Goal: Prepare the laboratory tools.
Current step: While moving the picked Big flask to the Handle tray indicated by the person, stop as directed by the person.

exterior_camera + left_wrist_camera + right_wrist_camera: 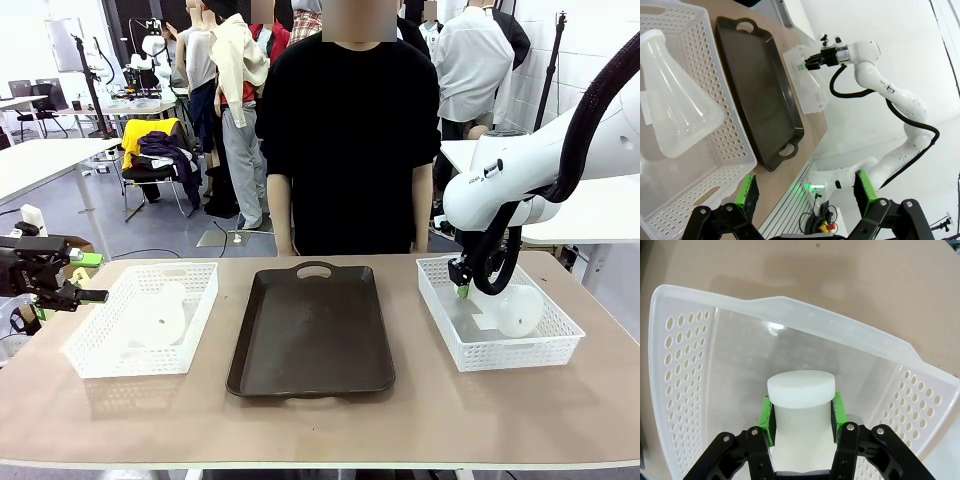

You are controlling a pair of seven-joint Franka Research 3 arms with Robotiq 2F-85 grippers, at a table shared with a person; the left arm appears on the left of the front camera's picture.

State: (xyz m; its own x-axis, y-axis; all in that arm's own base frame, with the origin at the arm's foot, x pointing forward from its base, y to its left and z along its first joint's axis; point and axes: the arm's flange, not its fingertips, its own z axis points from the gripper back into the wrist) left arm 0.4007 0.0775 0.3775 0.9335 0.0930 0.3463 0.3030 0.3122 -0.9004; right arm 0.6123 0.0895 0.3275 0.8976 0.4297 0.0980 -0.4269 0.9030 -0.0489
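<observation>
Flask 1 [518, 310] is on its side in the right basket [500, 355], neck clamped by the right claw [801, 412]. Flask 2 [675, 100] lies in the left basket [735, 145], ahead of the wide-open, empty left claw [806, 192].

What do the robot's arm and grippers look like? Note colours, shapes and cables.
The right arm is glossy white with rounded joints, small dark lettering and a black ribbed hose. The left gripper and right gripper are black, with bolted linkages and green pads on the fingers.
</observation>
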